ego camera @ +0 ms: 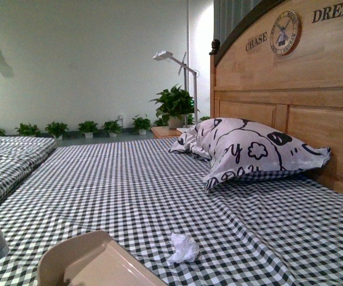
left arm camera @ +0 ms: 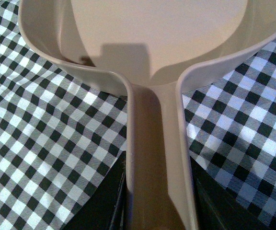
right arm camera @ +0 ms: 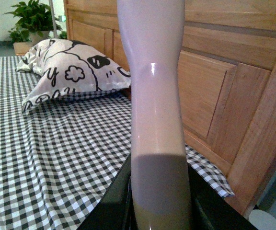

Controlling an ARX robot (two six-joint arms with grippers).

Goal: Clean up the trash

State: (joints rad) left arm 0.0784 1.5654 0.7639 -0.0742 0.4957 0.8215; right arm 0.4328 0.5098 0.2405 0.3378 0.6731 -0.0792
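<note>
The trash, a small crumpled wad of white tissue (ego camera: 184, 248), lies on the checked bedsheet near the front edge. A beige dustpan (ego camera: 88, 262) sits just left of it, its pan open toward the wad. My left gripper (left arm camera: 158, 201) is shut on the dustpan's handle (left arm camera: 152, 143); the pan (left arm camera: 162, 33) rests on the sheet and is empty. My right gripper (right arm camera: 159, 206) is shut on the beige brush handle (right arm camera: 155, 96), which stands upright; the bristles are out of view. Neither gripper shows in the front view.
A black-and-white patterned pillow (ego camera: 249, 152) leans against the wooden headboard (ego camera: 290, 89) at right; it also shows in the right wrist view (right arm camera: 71, 72). A second bed (ego camera: 8, 164) lies at left. Potted plants (ego camera: 174, 104) and a lamp (ego camera: 174, 59) stand by the far wall.
</note>
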